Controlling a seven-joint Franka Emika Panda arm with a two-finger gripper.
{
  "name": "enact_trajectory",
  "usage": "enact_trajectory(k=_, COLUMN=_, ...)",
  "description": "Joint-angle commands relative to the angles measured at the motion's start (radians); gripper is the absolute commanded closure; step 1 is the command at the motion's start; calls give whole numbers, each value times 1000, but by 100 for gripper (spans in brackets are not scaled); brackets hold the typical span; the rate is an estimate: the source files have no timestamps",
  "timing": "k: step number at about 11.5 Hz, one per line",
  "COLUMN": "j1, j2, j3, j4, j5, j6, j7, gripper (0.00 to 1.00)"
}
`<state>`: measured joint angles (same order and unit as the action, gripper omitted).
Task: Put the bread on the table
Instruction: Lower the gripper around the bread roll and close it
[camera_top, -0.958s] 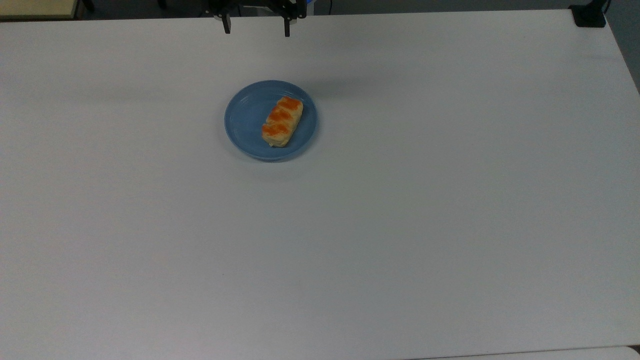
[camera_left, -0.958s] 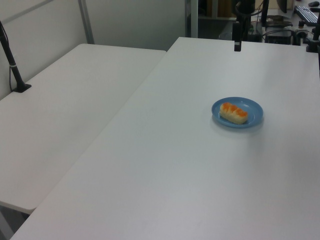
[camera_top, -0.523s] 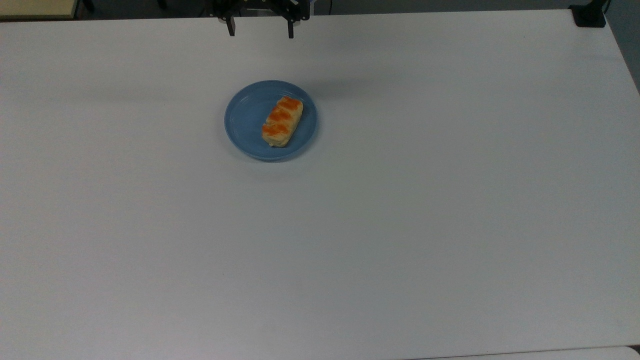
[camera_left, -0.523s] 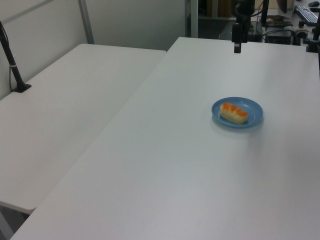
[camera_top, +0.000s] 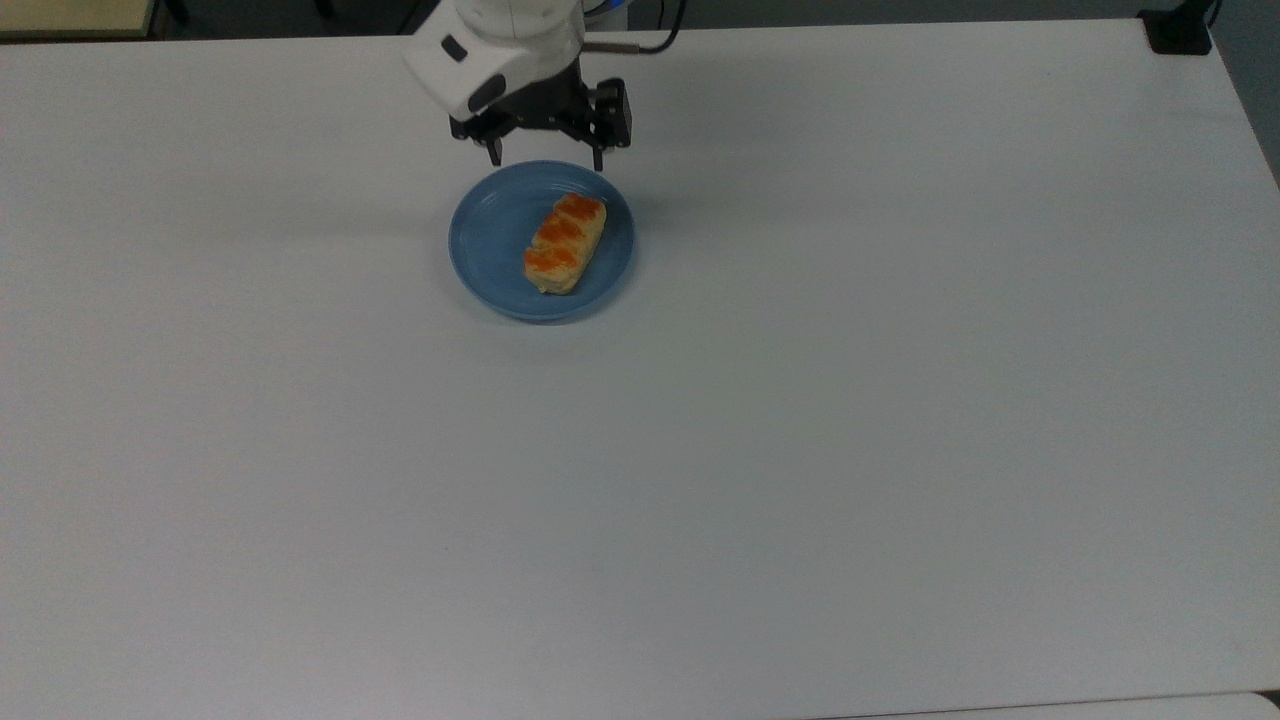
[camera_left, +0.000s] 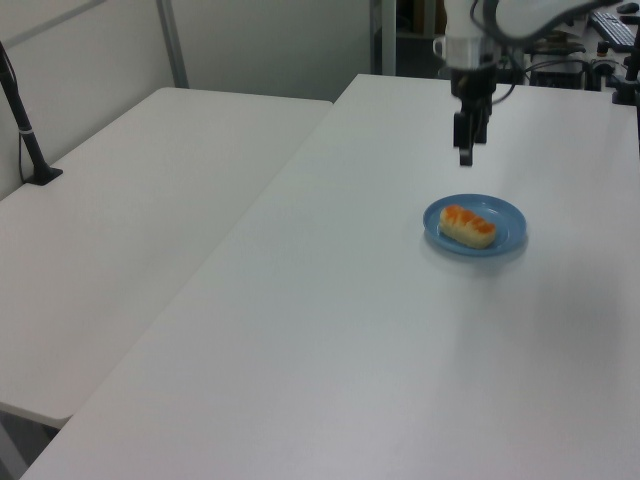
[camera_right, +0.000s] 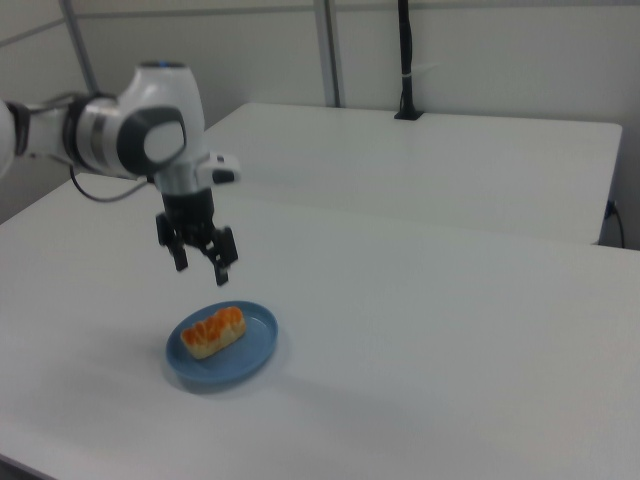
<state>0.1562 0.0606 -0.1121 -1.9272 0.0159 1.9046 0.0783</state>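
Observation:
The bread (camera_top: 565, 243), a pale-yellow loaf with three orange-red bumps, lies on a round blue plate (camera_top: 492, 240) on the white table (camera_top: 800, 400). The bread (camera_left: 468, 225) also shows in the left view and in the right view (camera_right: 213, 331) on the plate (camera_right: 250, 352). My gripper (camera_top: 546, 157) hangs above the plate's far rim in the top view, open, with nothing between its fingers. In the right view the gripper (camera_right: 203, 267) is in the air above the bread. In the left view the gripper (camera_left: 465, 155) is seen edge-on above the plate (camera_left: 503, 215).
A second white table (camera_left: 130, 220) adjoins at the left view's left, with a black post (camera_left: 25, 130) on it. A black post (camera_right: 405, 60) stands at the back in the right view. A black mount (camera_top: 1178, 32) sits on the table's far right corner in the top view.
The arm has come in from the table's far edge toward the plate and dropped lower. Its fingers stayed apart. The bread and plate have not moved.

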Motion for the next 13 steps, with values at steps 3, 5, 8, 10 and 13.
enact_trajectory(k=3, j1=26, j2=91, j3=-4, j4=-162, j5=-53, j6=241, j7=96, gripper=0)
enact_trajectory(k=5, j1=52, j2=129, j3=-4, j4=-164, j5=-80, j6=275, j7=168, gripper=3)
enact_trajectory(k=8, j1=57, j2=133, j3=-3, j4=-164, j5=-82, j6=278, j7=184, gripper=47)
enact_trajectory(k=10, j1=49, j2=116, j3=-3, j4=-156, j5=-82, j6=251, j7=161, gripper=59)
enact_trajectory(k=13, j1=8, j2=64, j3=-24, j4=-49, j5=-80, j6=34, j7=-37, gripper=59)
